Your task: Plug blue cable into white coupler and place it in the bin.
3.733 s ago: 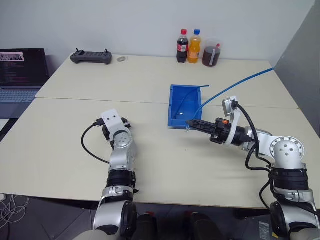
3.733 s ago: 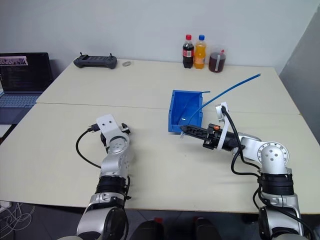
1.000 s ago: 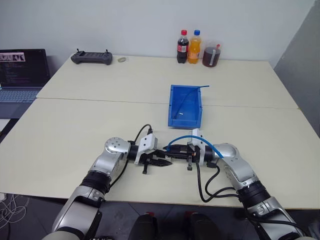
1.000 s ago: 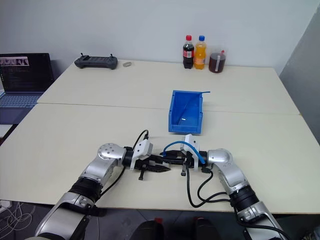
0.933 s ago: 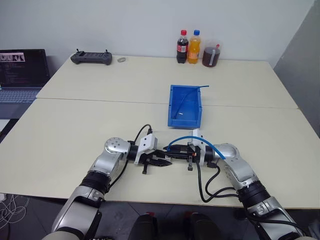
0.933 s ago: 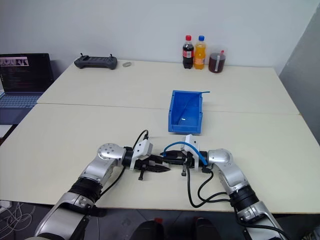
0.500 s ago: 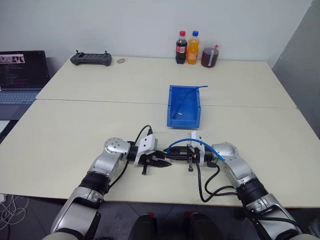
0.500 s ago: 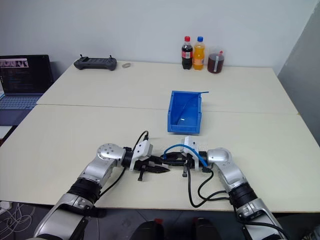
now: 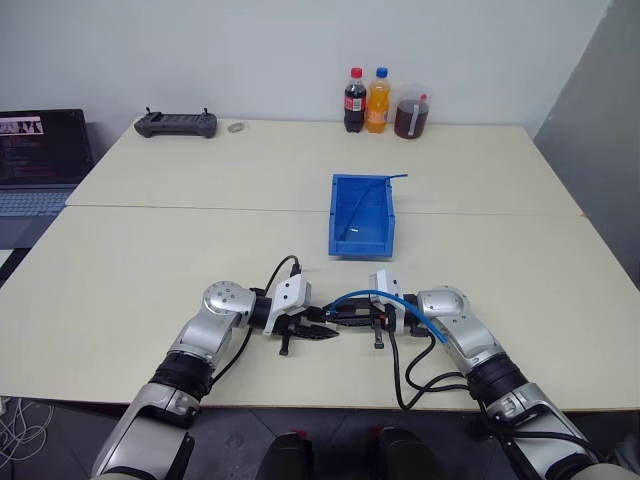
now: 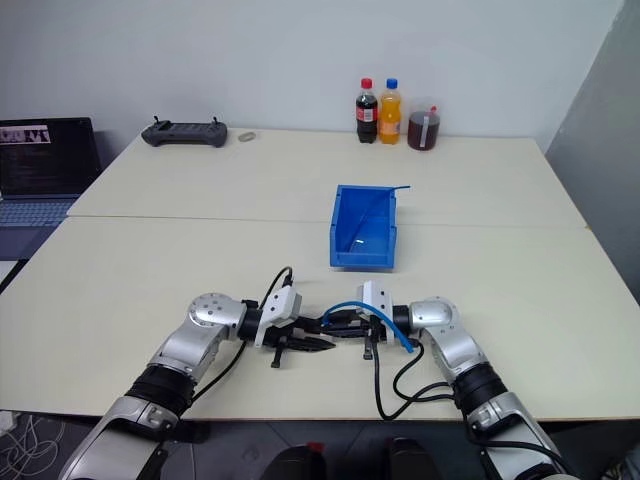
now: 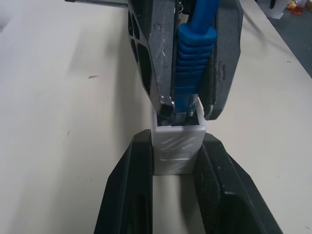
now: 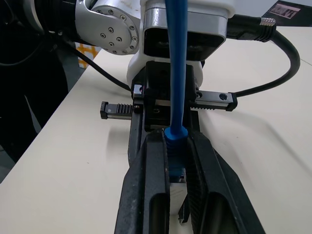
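Near the table's [image 9: 120,260] front edge, the left gripper [image 11: 175,161] pinched the white coupler [image 11: 176,146] while the right gripper [image 12: 174,161] clamped the blue cable [image 11: 195,44], its plug entering the socket. Next: push home, then carry it to the bin [image 9: 362,212].

Matt cream bench [image 9: 150,260]; glossy blue plastic bin [image 9: 361,215]; ridged rubbery blue cable [image 11: 194,63]; white moulded plastic coupler [image 11: 177,146]; scuffed black fingers [image 11: 127,195].

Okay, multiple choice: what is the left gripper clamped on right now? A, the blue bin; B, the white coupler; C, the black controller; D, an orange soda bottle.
B: in the left wrist view the left gripper is shut on the white coupler, with the blue cable plug meeting its opening.
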Robot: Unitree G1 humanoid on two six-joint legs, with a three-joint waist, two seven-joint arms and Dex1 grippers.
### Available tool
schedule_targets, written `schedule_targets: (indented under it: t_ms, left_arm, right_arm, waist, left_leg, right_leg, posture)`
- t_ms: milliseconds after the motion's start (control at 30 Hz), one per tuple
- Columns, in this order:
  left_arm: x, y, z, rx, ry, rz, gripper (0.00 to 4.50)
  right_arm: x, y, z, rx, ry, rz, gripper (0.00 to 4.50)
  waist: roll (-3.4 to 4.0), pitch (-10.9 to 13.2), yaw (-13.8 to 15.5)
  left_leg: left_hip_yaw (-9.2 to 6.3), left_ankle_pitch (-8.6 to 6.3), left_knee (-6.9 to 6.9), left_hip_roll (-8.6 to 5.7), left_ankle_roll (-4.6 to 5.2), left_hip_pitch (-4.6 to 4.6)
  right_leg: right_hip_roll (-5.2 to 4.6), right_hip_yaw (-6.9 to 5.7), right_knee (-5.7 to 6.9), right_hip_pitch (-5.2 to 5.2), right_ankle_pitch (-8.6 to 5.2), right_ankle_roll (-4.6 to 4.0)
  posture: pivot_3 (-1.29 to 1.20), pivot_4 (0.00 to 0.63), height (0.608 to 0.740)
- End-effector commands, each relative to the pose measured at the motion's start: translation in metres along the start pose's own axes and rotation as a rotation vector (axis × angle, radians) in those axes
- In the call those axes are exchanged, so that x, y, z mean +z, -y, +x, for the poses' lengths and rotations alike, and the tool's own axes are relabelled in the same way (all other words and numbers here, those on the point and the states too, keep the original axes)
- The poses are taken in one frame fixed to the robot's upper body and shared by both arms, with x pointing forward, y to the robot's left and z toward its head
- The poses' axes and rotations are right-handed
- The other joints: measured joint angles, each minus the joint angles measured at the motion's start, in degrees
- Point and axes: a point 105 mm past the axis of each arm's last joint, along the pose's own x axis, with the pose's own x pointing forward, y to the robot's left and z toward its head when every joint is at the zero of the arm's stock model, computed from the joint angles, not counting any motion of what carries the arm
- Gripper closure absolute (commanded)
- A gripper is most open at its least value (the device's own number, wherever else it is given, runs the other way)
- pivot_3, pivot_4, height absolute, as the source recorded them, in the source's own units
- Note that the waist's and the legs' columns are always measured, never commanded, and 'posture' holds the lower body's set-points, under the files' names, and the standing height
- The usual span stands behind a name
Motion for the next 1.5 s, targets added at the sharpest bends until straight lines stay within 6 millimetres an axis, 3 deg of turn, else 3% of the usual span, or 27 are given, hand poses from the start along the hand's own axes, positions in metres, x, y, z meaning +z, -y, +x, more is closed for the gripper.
schedule_targets:
  t_ms: [33, 133, 333, 467, 567, 633, 800, 867, 933, 1200, 1333, 1400, 1500]
  left_arm:
    - [0.008, 0.002, -0.001, 0.009, 0.031, 0.035, 2.98]
    - [0.015, 0.002, -0.005, 0.029, 0.052, 0.054, 2.51]
    - [0.041, 0.007, -0.029, 0.203, 0.142, 0.024, 1.43]
    - [0.064, 0.009, -0.049, 0.375, 0.198, -0.007, 0.62]
    - [0.083, 0.007, -0.06, 0.494, 0.252, -0.032, 0.03]
    - [0.091, 0.003, -0.061, 0.561, 0.289, -0.062, 0.03]
    - [0.094, -0.002, -0.051, 0.648, 0.322, -0.117, 0.03]
    - [0.098, -0.004, -0.047, 0.687, 0.358, -0.147, 0.0]
    - [0.101, -0.006, -0.046, 0.707, 0.379, -0.165, 0.0]
    - [0.103, -0.008, -0.043, 0.744, 0.386, -0.188, 0.0]
    - [0.101, -0.013, -0.046, 0.769, 0.376, -0.208, 0.0]
    - [0.1, -0.018, -0.053, 0.818, 0.372, -0.213, 0.0]
    - [0.097, -0.023, -0.067, 0.892, 0.362, -0.239, 0.0]
  right_arm:
    - [-0.03, -0.006, -0.013, -0.039, -0.104, 0.156, 4.33]
    - [-0.006, 0.0, -0.019, -0.079, -0.037, 0.178, 4.33]
    - [0.074, 0.022, -0.039, -0.242, 0.166, 0.284, 4.33]
    - [0.122, 0.06, -0.049, -0.37, 0.3, 0.493, 4.33]
    - [0.115, 0.099, -0.051, -0.51, 0.185, 0.638, 4.33]
    - [0.108, 0.123, -0.052, -0.591, 0.114, 0.707, 4.33]
    - [0.106, 0.16, -0.049, -0.671, 0.064, 0.751, 4.33]
    - [0.098, 0.172, -0.056, -0.733, 0.025, 0.766, 3.63]
    - [0.096, 0.178, -0.06, -0.766, 0.02, 0.771, 3.27]
    - [0.098, 0.186, -0.074, -0.808, 0.005, 0.749, 1.51]
    - [0.115, 0.189, -0.09, -0.836, 0.051, 0.718, 0.57]
    - [0.129, 0.184, -0.101, -0.819, 0.073, 0.623, 0.31]
    - [0.155, 0.141, -0.105, -0.737, 0.139, 0.392, 0.31]
  waist:
    - [0.0, 0.0, 0.0]
    - [0.01, 0.0, 0.1]
    - [0.04, 0.2, 0.0]
    - [0.07, 0.3, -0.5]
    - [0.06, 0.4, -0.5]
    - [0.06, 0.4, -0.2]
    - [0.06, 0.4, 0.0]
    - [0.05, 0.4, -0.1]
    - [0.05, 0.4, -0.1]
    - [0.06, 0.4, -0.2]
    - [0.06, 0.4, -0.1]
    - [0.07, 0.4, 0.1]
    - [0.05, 0.4, 0.3]
  left_leg:
    - [-0.01, 0.0, 0.0, 0.0, 0.0, 0.01]
    - [-0.03, 0.0, 0.01, -0.01, 0.0, -0.03]
    - [-0.1, 0.01, 0.06, -0.01, -0.01, -0.42]
    - [-0.18, 0.01, 0.04, 0.04, -0.03, -0.43]
    - [-0.22, 0.02, 0.03, 0.02, -0.06, -0.4]
    - [-0.19, 0.02, -0.02, -0.01, -0.06, -0.32]
    - [-0.12, 0.02, 0.01, -0.11, -0.04, -0.66]
    - [0.03, 0.02, 0.04, -0.12, -0.04, -1.06]
    - [0.08, 0.04, 0.04, -0.08, -0.07, -1.27]
    - [0.12, 0.03, -0.04, -0.05, -0.06, -1.27]
    - [0.1, 0.03, -0.03, -0.05, -0.06, -1.27]
    - [0.1, 0.03, -0.02, -0.06, -0.06, -1.3]
    - [-0.07, 0.03, 0.01, -0.04, -0.06, -1.46]
  right_leg:
    - [0.0, 0.0, 0.01, 0.0, 0.0, 0.0]
    - [-0.04, -0.03, 0.05, -0.01, 0.0, 0.0]
    - [-0.18, -0.1, 0.14, -0.3, 0.0, 0.0]
    - [-0.18, -0.19, 0.18, -0.33, 0.0, -0.01]
    - [-0.2, -0.23, 0.3, -0.34, 0.01, -0.02]
    - [-0.19, -0.22, 0.24, -0.29, 0.0, -0.04]
    - [-0.21, -0.14, -0.01, -0.47, 0.03, 0.02]
    - [-0.21, -0.01, 0.03, -0.93, 0.1, 0.1]
    - [-0.22, 0.02, 0.07, -1.22, 0.11, 0.1]
    - [-0.21, 0.05, 0.02, -1.23, 0.1, 0.09]
    - [-0.21, 0.02, 0.05, -1.22, 0.1, 0.09]
    - [-0.21, 0.02, 0.03, -1.23, 0.1, 0.09]
    - [-0.21, -0.12, -0.1, -1.23, 0.1, 0.09]
  posture:
    - [0.0, 0.15, 0.74]
    - [0.0, 0.15, 0.74]
    - [0.0, 0.15, 0.74]
    - [0.0, 0.15, 0.74]
    - [0.0, 0.15, 0.74]
    - [0.0, 0.15, 0.74]
    - [0.0, 0.15, 0.74]
    - [0.0, 0.15, 0.74]
    - [0.0, 0.15, 0.74]
    - [0.0, 0.15, 0.74]
    - [0.0, 0.15, 0.74]
    - [0.0, 0.15, 0.74]
    - [0.0, 0.15, 0.74]
